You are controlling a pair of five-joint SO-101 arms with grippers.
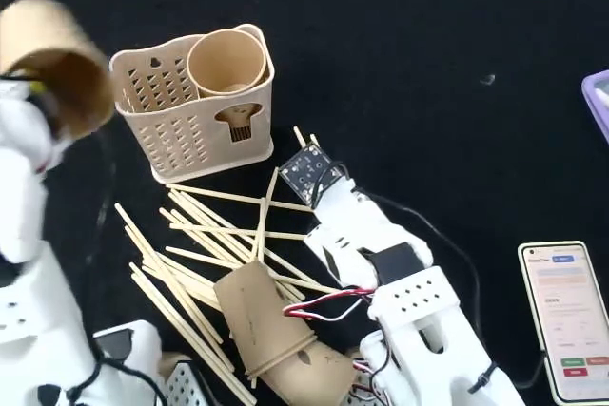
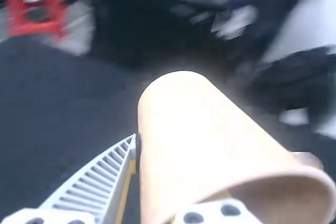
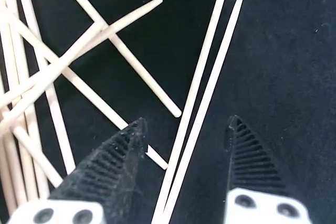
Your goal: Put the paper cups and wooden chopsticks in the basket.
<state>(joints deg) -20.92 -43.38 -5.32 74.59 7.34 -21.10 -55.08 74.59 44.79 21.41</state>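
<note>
Hanging over the left edge of the table [image 1: 428, 64], the left gripper [image 2: 173, 182] is clamping a paper cup [image 1: 52, 64], holding it tilted on its side in the air. In the left wrist view a ribbed finger is pressing against the cup's wall.

Just to the right, toward the far edge, the basket [image 1: 190, 135] is standing upright, and a second cup [image 1: 226, 61] is sitting mouth up in its right-hand end.

In front of the basket, loose chopsticks [image 1: 205, 244] are lying crisscrossed across the left-centre of the table, reaching toward the near edge. Two cups are lying on their sides over the near ends of some of them, close to the near edge.

Right of that pile, the right gripper [image 3: 186, 121] is pointing toward the basket's near right corner. Its jaws are standing wide apart and gripping nothing. They are straddling a pair of chopsticks [image 3: 210, 72] lying side by side on the black cloth. The two sticks are passing between the fingers and touching neither.

By the near right corner, a phone [image 1: 563, 320] is lying flat, screen lit. A purple object [image 1: 598, 102] is poking in at the right edge.
</note>
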